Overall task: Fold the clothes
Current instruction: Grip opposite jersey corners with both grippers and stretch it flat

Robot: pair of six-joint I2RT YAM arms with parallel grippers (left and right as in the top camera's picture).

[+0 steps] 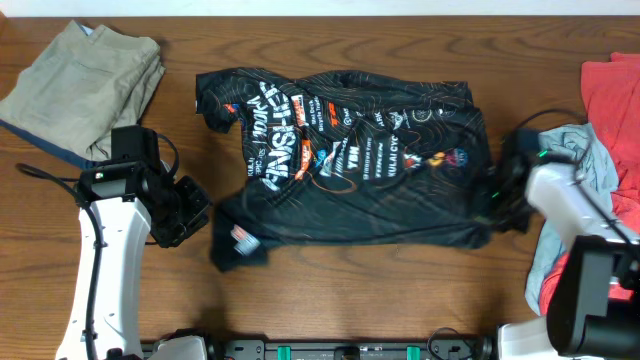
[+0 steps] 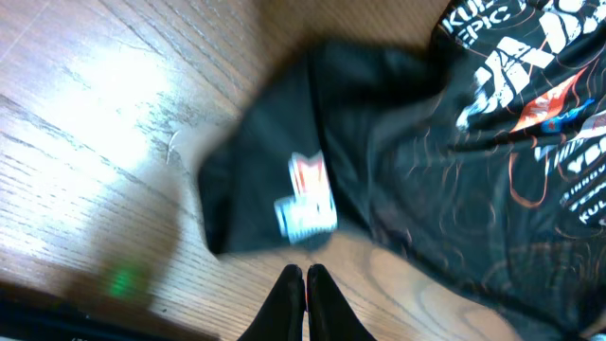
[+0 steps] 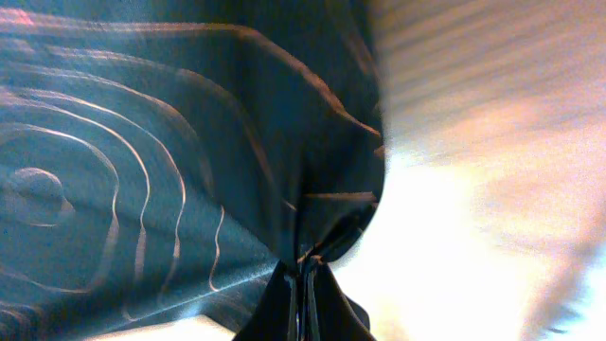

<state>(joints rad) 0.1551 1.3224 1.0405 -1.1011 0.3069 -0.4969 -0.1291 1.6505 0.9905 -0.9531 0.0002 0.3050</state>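
The black jersey (image 1: 350, 160) lies spread, lettering up, across the middle of the bench (image 1: 400, 300), one sleeve (it carries a small red-and-white label) reaching toward the near-left corner; the left gripper (image 2: 305, 277) hangs over bare wood just beside that sleeve, fingers pressed together with nothing between them. The right gripper (image 3: 303, 275) sits at the jersey's right edge, fingers closed on a pinch of cloth; a red garment (image 1: 615, 90) and a pale blue-grey garment (image 1: 590, 155) lie heaped at the right edge; a khaki garment (image 1: 85, 80) lies at the far-left corner.
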